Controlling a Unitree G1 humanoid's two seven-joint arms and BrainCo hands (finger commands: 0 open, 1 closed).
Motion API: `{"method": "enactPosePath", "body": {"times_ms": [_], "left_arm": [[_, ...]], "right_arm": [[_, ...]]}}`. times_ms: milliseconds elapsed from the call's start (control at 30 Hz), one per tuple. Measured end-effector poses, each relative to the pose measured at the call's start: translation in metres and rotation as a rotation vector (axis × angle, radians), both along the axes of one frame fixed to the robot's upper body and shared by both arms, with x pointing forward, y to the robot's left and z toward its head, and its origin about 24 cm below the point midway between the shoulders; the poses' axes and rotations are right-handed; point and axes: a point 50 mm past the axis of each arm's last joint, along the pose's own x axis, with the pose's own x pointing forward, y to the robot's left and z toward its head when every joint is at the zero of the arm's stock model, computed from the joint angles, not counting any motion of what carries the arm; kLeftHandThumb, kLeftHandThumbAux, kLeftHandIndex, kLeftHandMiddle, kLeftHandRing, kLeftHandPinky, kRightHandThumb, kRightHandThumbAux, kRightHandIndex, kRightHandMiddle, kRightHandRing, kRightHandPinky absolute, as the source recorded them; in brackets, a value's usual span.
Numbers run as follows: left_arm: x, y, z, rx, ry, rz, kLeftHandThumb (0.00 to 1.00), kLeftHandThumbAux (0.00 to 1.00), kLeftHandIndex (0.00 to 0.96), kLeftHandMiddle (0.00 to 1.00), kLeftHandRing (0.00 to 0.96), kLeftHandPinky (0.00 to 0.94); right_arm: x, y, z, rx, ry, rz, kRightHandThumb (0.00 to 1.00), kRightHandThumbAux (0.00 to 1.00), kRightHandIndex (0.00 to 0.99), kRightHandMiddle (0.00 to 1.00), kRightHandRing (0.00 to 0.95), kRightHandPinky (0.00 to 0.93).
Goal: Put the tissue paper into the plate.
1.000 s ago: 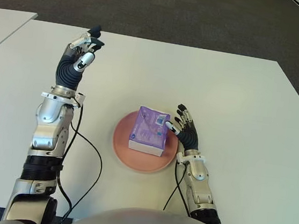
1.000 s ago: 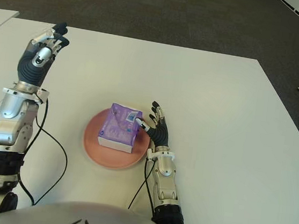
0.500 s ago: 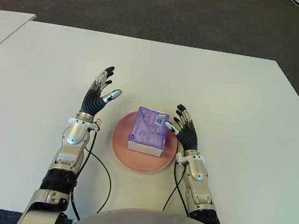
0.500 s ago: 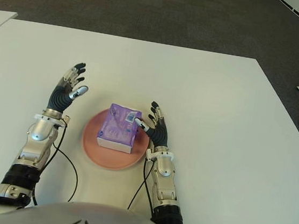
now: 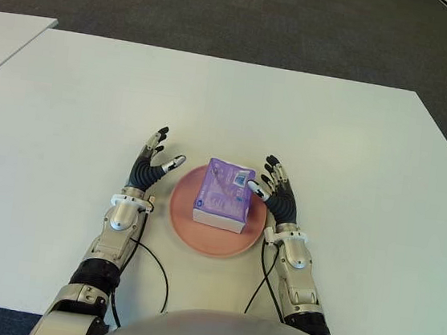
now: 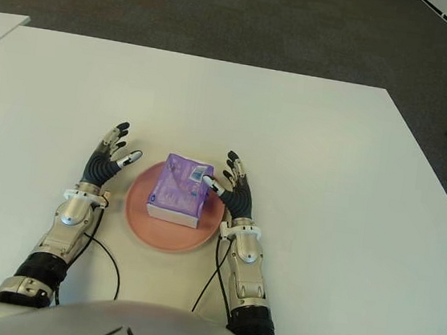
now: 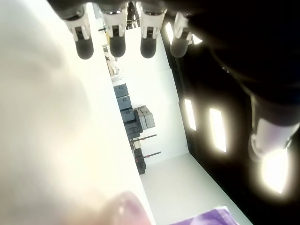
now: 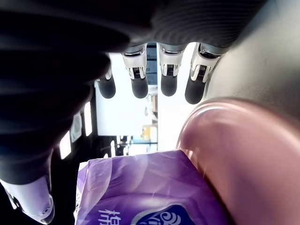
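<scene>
A purple tissue pack lies inside the round pink plate near the table's front. My left hand is just left of the plate, fingers spread and holding nothing. My right hand is at the plate's right rim, fingers spread, thumb tip close to the pack's corner. In the right wrist view the pack and the plate rim fill the space under my straight fingers. The left wrist view shows extended fingers and a sliver of the pack.
The white table stretches wide behind and to both sides of the plate. A second white table stands at the far left. Dark carpet lies beyond. A black cable trails from my left forearm.
My left arm came down from a raised pose at the far left, its curled fingers opening, and settled beside the plate's left rim. The right hand and the tissue pack stayed put.
</scene>
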Motion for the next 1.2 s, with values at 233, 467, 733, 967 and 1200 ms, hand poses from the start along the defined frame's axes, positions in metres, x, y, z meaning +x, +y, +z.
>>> {"method": "enactPosePath", "body": {"times_ms": [233,467,733,967,1200], "left_arm": [[0.0,-0.006,0.001,-0.029,-0.008,0.011,0.0,0.522,0.0,0.0,0.0,0.0],[-0.001,-0.006,0.001,-0.039,-0.014,0.023,0.0,0.509,0.0,0.0,0.0,0.0],[-0.007,-0.004,0.002,-0.06,-0.02,0.039,0.0,0.501,0.0,0.0,0.0,0.0],[-0.009,-0.004,0.001,-0.065,-0.017,0.044,0.0,0.509,0.0,0.0,0.0,0.0],[-0.01,-0.003,0.0,-0.079,-0.016,0.051,0.0,0.527,0.0,0.0,0.0,0.0]], "right_arm": [[0.0,-0.001,0.0,-0.002,0.001,-0.001,0.0,0.686,0.004,0.038,0.012,0.018],[-0.001,-0.001,0.0,-0.002,0.001,-0.013,0.0,0.693,0.008,0.041,0.015,0.018],[0.0,-0.002,0.0,0.0,-0.001,-0.022,0.0,0.686,0.004,0.039,0.006,0.001],[-0.001,-0.003,-0.001,0.003,-0.002,-0.025,0.0,0.684,0.0,0.037,0.002,0.0],[-0.001,-0.003,-0.001,0.007,-0.006,-0.024,0.0,0.69,0.0,0.037,0.003,0.0]]}}
